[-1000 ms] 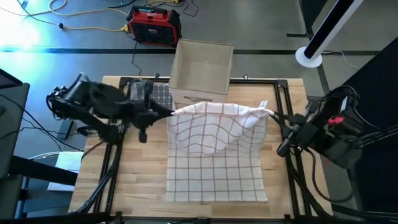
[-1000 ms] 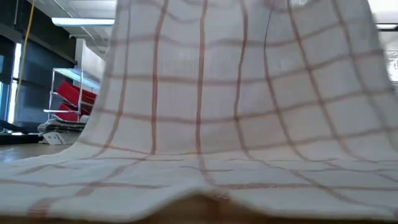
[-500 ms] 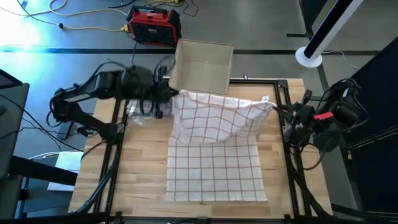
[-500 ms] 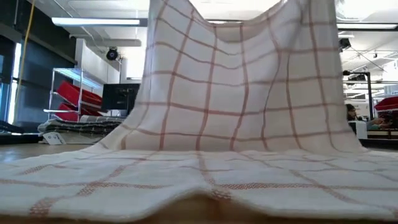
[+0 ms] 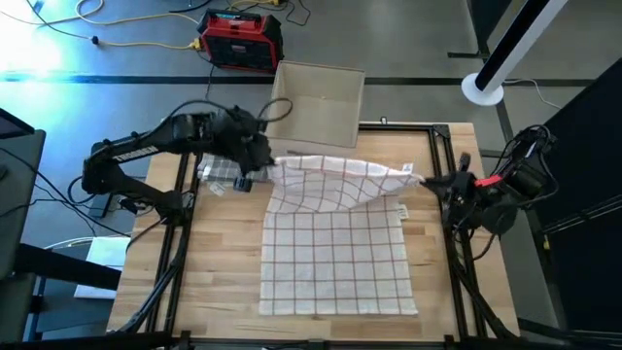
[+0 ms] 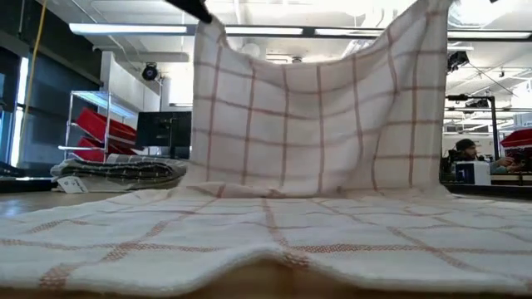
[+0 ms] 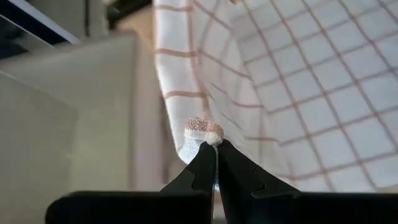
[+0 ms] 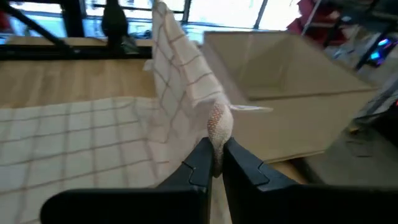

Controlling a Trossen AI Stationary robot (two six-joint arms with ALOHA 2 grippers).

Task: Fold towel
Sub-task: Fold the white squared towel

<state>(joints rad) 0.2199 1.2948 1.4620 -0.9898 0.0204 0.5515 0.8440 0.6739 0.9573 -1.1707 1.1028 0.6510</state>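
A white towel (image 5: 335, 248) with a red grid lies on the wooden table, its near part flat on the boards. Its far edge is raised off the table and sags between my two grippers. My left gripper (image 5: 262, 163) is shut on the towel's far left corner, and my right gripper (image 5: 425, 180) is shut on the far right corner. In the low view the raised part (image 6: 316, 124) hangs like a curtain behind the flat part. My left gripper (image 7: 216, 149) pinches the towel's far left corner (image 7: 203, 130) between its two fingertips, coming from the table's left. The bunched hem pokes out past the tips, and the cloth hangs slack below. My right gripper (image 8: 214, 149) pinches the far right corner (image 8: 219, 123) between its two fingertips, coming from the table's right. A bunched bit of cloth stands above the tips. The towel falls away slack toward the table.
An open cardboard box (image 5: 316, 102) stands on the table's far end, behind the raised towel edge. A folded dark cloth (image 5: 222, 170) lies by the left gripper. Black frame rails (image 5: 180, 243) run along both table sides.
Both grippers have carried the held corners toward the table's far edge and then down. The far part of the towel is still raised between the grippers. The near edge has stayed where it was.
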